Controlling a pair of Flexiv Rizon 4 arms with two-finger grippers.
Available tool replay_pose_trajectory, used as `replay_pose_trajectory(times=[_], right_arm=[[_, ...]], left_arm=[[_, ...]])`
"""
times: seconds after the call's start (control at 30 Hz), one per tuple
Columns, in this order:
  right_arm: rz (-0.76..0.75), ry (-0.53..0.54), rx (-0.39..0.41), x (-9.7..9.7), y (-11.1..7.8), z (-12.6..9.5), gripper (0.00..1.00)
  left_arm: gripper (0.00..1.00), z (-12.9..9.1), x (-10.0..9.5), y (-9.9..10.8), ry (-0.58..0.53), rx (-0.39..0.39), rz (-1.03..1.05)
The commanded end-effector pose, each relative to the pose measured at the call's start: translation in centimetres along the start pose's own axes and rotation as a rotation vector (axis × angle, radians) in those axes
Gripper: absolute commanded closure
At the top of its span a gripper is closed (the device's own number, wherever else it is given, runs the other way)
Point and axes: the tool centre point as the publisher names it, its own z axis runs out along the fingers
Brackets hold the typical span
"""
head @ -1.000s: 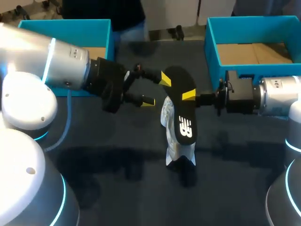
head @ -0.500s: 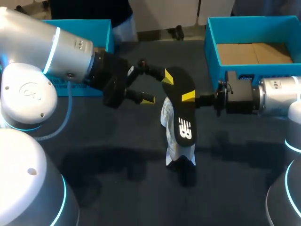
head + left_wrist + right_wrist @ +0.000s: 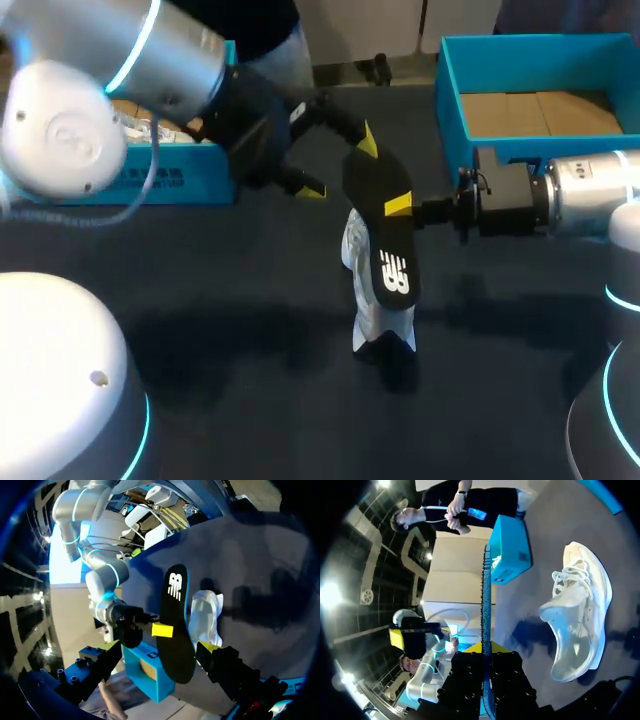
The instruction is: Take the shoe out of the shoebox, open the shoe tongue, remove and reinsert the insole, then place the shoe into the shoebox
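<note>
Pinching the insole (image 3: 385, 235) by one edge, the right end effector (image 3: 402, 204) suspends it above the shoe (image 3: 372, 322) lying on the surface (image 3: 200, 300); the left end effector (image 3: 341, 165), wide open astride its end, should close squarely before the right releases.

the insole (image 3: 385, 235) pinched in the right gripper (image 3: 402, 207) hides one of that gripper's yellow tips and most of the shoe (image 3: 372, 325) just beyond its fingers. in the right wrist view the insole stands edge-on between the fingers, so neither face shows.
</note>
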Motion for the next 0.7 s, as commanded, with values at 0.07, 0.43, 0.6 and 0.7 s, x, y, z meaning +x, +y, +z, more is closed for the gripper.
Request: replay_pose_trajectory(times=[0.07,0.43,0.6,0.7], right_arm=[[-0.001,-0.006,-0.004,-0.11,-0.03,0.52,1.00],[0.003,-0.002,-0.024,-0.30,0.15,0.29,1.00],[0.005,-0.002,-0.020,-0.34,0.44,0.24,1.00],[0.009,0.001,-0.016,-0.42,0.51,0.26,1.00]], left_arm=[[0.00,1.53,-1.09,1.77,0.263,-0.011,-0.060],[0.00,1.79,-0.98,2.09,0.338,-0.071,-0.089],[0.00,1.79,-0.98,2.09,0.338,-0.071,-0.089],[0.00,1.85,-1.05,1.89,0.358,-0.061,-0.080]])
